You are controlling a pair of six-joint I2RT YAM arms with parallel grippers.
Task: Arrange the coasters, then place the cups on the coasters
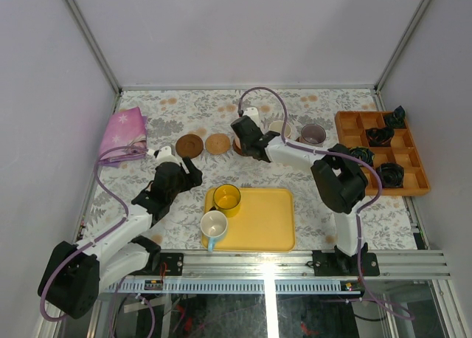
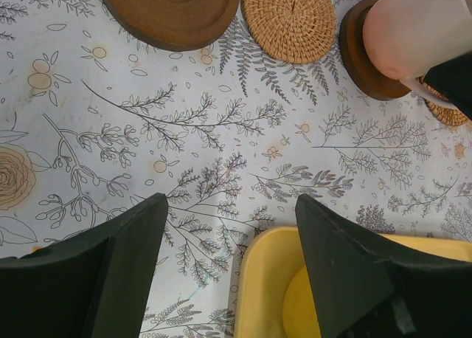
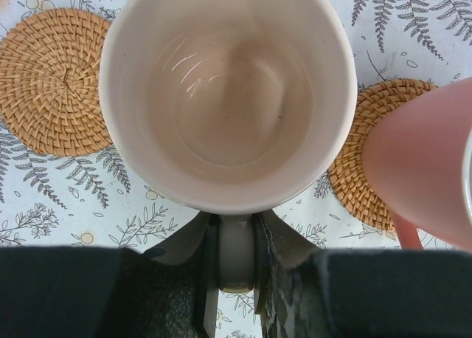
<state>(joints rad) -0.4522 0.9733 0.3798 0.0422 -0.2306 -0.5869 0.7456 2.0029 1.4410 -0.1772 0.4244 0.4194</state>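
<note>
Pink cup (image 3: 228, 94) hangs pinched by its handle in my right gripper (image 3: 236, 238) over the dark coaster (image 2: 350, 50), so I'd settle it and release next, left gripper (image 2: 230, 212) wide and empty.

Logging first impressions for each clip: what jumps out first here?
The fingers of the right gripper pinch the handle of a pale pink cup over a dark brown coaster in the back row. Nearer, a yellow tray holds a yellow cup and a white cup, with the left gripper open by its corner.
</note>
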